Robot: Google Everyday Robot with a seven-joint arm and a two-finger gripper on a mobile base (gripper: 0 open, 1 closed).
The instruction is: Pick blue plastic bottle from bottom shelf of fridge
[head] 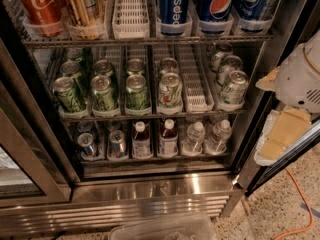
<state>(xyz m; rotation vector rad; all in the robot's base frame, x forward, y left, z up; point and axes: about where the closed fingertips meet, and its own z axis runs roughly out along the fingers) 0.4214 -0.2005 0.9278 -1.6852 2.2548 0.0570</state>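
We are at the approach step, with nothing picked yet. The gripper (281,135) hangs at the right edge of the frame, outside the fridge (150,194) opening and well apart from the drinks. It is open. It has hold of no bottle.

The blue plastic bottle (168,138) stands upright at the front of the bottom shelf (155,160), low in the middle of the frame. It has brown liquid, a white cap and a pale label. A twin bottle (141,140) stands just beside it on the left, and we cannot say which of the two is meant.

We judge the next move to be a reach leftward and down, going in low under the green-can rack (150,116). The lanes are tight, so the approach must be straight along the lane.

Our count for the bottom shelf:
- two brown bottles
- two clear water bottles (206,136) to their right
- two silver cans (102,144) at the front left, with more perhaps behind

The rack above holds about a dozen green cans (104,91), the rear ones partly hidden. The top of the frame shows three Pepsi cans (216,6).
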